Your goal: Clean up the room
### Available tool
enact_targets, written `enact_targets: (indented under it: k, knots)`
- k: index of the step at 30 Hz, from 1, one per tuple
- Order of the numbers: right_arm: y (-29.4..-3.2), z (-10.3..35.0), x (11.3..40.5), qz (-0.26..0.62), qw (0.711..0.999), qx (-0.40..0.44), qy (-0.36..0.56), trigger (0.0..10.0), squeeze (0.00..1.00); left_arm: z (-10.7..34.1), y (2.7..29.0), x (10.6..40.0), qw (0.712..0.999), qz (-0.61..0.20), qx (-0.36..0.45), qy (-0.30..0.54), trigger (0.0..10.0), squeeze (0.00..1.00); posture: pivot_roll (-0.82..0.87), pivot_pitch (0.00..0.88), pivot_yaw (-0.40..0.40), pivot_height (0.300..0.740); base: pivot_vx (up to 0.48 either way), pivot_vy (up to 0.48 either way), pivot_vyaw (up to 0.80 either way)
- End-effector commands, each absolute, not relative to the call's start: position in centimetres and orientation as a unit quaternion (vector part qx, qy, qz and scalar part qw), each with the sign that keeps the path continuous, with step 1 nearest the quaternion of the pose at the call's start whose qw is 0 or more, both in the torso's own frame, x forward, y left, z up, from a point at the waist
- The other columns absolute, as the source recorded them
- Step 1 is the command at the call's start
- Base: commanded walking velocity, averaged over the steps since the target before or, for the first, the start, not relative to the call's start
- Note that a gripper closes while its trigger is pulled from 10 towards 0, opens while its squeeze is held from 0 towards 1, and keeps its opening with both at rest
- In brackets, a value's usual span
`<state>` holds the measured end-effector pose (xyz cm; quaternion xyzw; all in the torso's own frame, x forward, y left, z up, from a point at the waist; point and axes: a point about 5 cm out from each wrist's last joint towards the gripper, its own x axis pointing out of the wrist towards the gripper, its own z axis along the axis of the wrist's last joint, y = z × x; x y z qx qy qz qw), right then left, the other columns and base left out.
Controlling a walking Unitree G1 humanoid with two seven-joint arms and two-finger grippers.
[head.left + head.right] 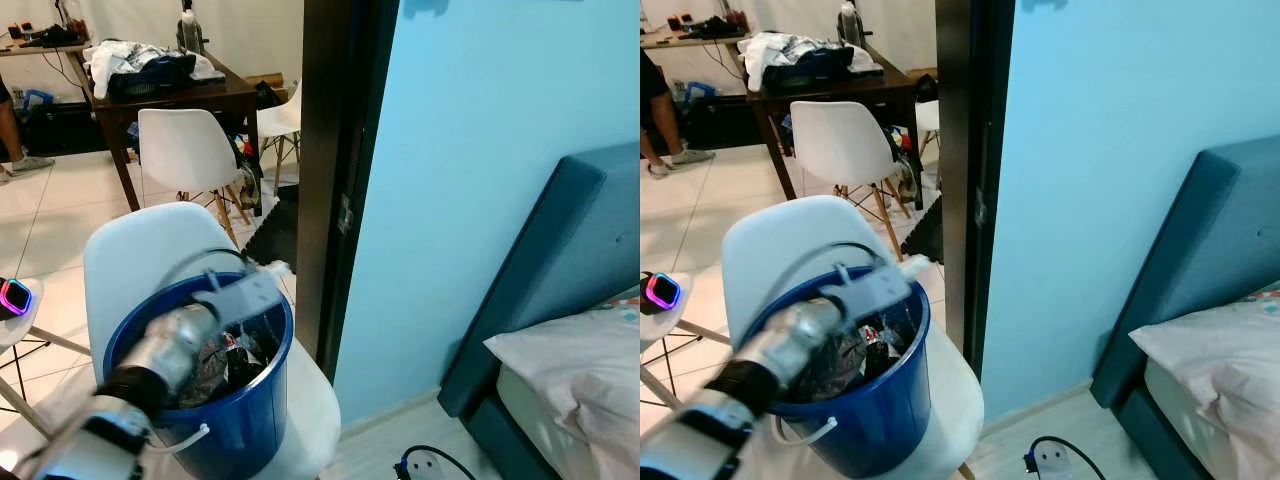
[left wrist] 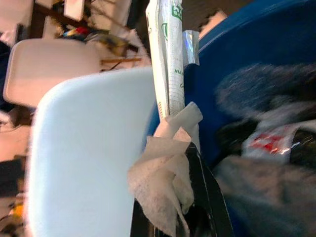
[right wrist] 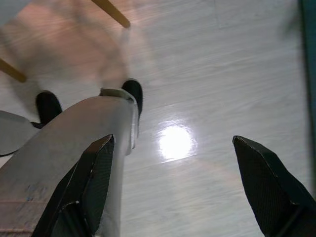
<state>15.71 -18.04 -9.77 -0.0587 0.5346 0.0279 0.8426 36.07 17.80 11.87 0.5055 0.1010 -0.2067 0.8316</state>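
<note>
a blue bucket [image 1: 235, 420] stands on the seat of a white chair [image 1: 140, 250], close to the seat's front edge, with the chair's back rising behind it. the bucket holds dark, crumpled rubbish, including a shiny wrapper with red print [image 2: 269, 143]. the robot's left arm reaches over the bucket's rim, and the left gripper [image 2: 190, 163] sits at the rim on the side nearest the chair back. its black fingers are pinched together on a wad of white tissue [image 2: 163, 185] and a long white tube-like wrapper with green print [image 2: 168, 64], which sticks up past the bucket's edge.

the right gripper [image 3: 177, 187] hangs low over pale, glossy wood flooring [image 3: 207, 74], its two black fingers spread wide with nothing between them.

beyond the chair, a dark door frame [image 1: 335, 170] meets a light blue wall [image 1: 470, 180]. a bed with a dark blue headboard [image 1: 560, 250] and a white pillow [image 1: 575, 365] stands against that wall. farther back, a dark wooden table [image 1: 180, 100] carries piled clothes [image 1: 140, 60], with another white chair [image 1: 185, 150] at its near edge.
</note>
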Motion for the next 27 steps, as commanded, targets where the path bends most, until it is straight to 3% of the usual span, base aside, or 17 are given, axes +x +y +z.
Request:
enact_targets:
  k: [1, 6, 10, 11, 14, 15, 23, 25, 27]
  knots:
    - [-17.9, -9.8, 15.6, 0.031, 0.841, -0.062, 0.536, 10.0, 0.00, 11.8, 18.4, 35.5, 0.816, -0.233, 0.514, 0.124, 10.0, 0.00, -0.03, 0.000, -0.039, 0.740, 0.000, 0.000, 0.00]
    - [-17.9, -9.8, 15.6, 0.032, 0.841, -0.063, 0.536, 10.0, 0.00, 11.9, 19.7, 34.9, 0.801, -0.239, 0.528, 0.150, 10.0, 0.00, -0.03, 0.000, -0.040, 0.740, 0.000, 0.000, 0.00]
    - [-17.9, -9.8, 15.7, 0.037, 0.841, -0.067, 0.535, 10.0, 0.00, 8.5, 19.7, 33.0, 0.765, -0.309, 0.522, 0.219, 10.0, 0.04, -0.03, 0.000, -0.036, 0.740, 0.000, 0.000, 0.00]
    - [-17.9, -9.8, 15.7, 0.038, 0.841, -0.068, 0.535, 10.0, 0.00, 8.2, 19.5, 32.7, 0.759, -0.317, 0.523, 0.225, 10.0, 0.73, -0.03, 0.000, -0.036, 0.740, 0.000, 0.000, 0.00]
    - [-17.9, -9.8, 15.7, 0.038, 0.841, -0.068, 0.535, 10.0, 0.00, 7.9, 19.2, 32.6, 0.761, -0.320, 0.517, 0.226, 10.0, 0.73, -0.03, 0.000, -0.035, 0.740, 0.000, 0.000, 0.00]
    - [-17.9, -9.8, 15.7, 0.037, 0.842, -0.068, 0.534, 10.0, 0.00, 7.8, 18.7, 32.6, 0.764, -0.317, 0.515, 0.223, 10.0, 1.00, -0.04, 0.000, -0.036, 0.740, 0.000, 0.000, 0.00]
    - [-17.9, -9.8, 15.7, 0.036, 0.842, -0.068, 0.534, 10.0, 0.00, 8.4, 18.0, 32.8, 0.778, -0.310, 0.507, 0.203, 10.0, 1.00, -0.04, 0.000, -0.038, 0.740, 0.000, 0.000, 0.00]
    - [-18.0, -9.8, 15.8, 0.036, 0.843, -0.068, 0.533, 10.0, 0.00, 10.2, 17.4, 33.4, 0.827, -0.296, 0.452, 0.157, 10.0, 1.00, -0.03, 0.000, -0.039, 0.740, 0.000, 0.000, 0.00]
    - [-18.0, -9.8, 15.8, 0.036, 0.843, -0.068, 0.533, 10.0, 0.00, 10.2, 17.4, 33.4, 0.827, -0.296, 0.452, 0.157, 10.0, 1.00, -0.03, 0.000, -0.039, 0.740, 0.000, 0.000, 0.00]
